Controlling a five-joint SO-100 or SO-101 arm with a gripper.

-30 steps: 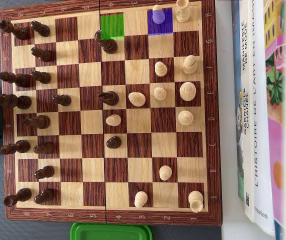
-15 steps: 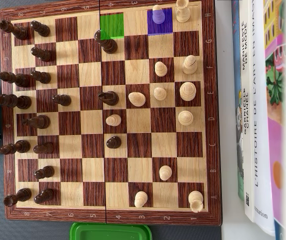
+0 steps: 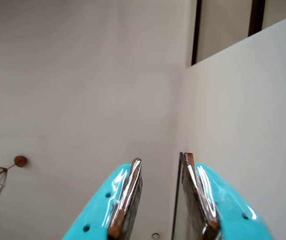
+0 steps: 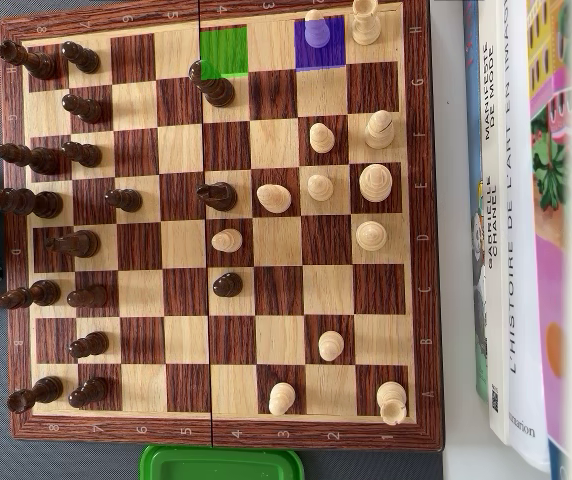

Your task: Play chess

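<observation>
gripper (image 3: 160, 165) parted, empty, off chessboard (image 4: 424, 200)

The wooden chessboard (image 4: 216, 225) lies flat in the overhead view, mid-game. Dark pieces (image 4: 76, 155) crowd the left files, with a few advanced toward the middle, such as one at (image 4: 216, 195). Light pieces (image 4: 374, 183) stand spread over the right half. A green-tinted square (image 4: 223, 50) sits empty at the top edge; a purple-tinted square (image 4: 319, 43) two squares to its right holds a light pawn (image 4: 316, 30).

Brown-and-tan checkered chessboard (image 4: 266, 290), one green square (image 4: 223, 50), one purple square (image 4: 319, 55).
</observation>
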